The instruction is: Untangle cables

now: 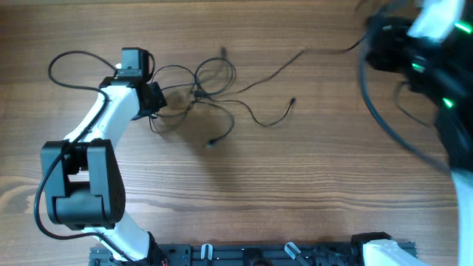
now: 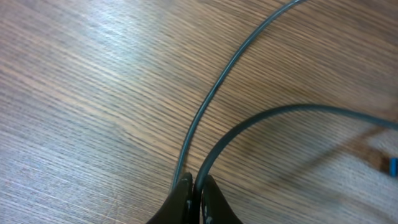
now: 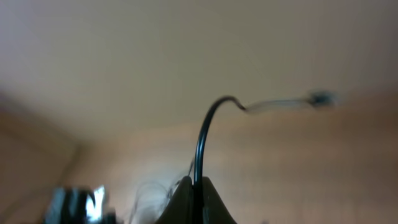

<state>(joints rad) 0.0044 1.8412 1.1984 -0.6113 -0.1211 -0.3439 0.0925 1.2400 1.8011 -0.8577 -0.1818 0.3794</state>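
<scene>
Left gripper [image 1: 153, 97] sits at the left edge of the tangle of cables [image 1: 211, 89], and its wrist view shows the left gripper [image 2: 194, 185] with its dark fingers [image 2: 177, 202] pressed together on a cable [image 2: 211, 93]. Two thin black strands run to the gripper, one behind the left finger and the other into the narrow slit between the fingertips. One curves up and away to the upper right, and the other arcs off to the right over the wood-grain table [image 2: 81, 106].

From overhead, the tangle lies on the table [image 1: 295, 192] as several overlapping loops just right of the left gripper. One loose end with a small plug [image 1: 293, 101] trails out to the right of the tangle. Another [image 1: 211, 144] lies just below it, and a third [image 1: 223, 52] pokes up above it. A single strand [image 1: 295, 58] leaves the tangle toward the upper right and reaches the right arm [image 1: 436, 66], which is blurred there, well apart from the tangle.

In the right wrist view, the right gripper [image 3: 198, 183] is clamped on a cable [image 3: 200, 143]. The cable rises straight from between the closed fingertips, bends to the right and ends in a blurred plug [image 3: 320, 98]. That view is soft throughout.

Left of the tangle, the left arm [image 1: 103, 125] stretches down toward its dark base joint, with its own thicker black lead [image 1: 66, 59] looped beside it.
</scene>
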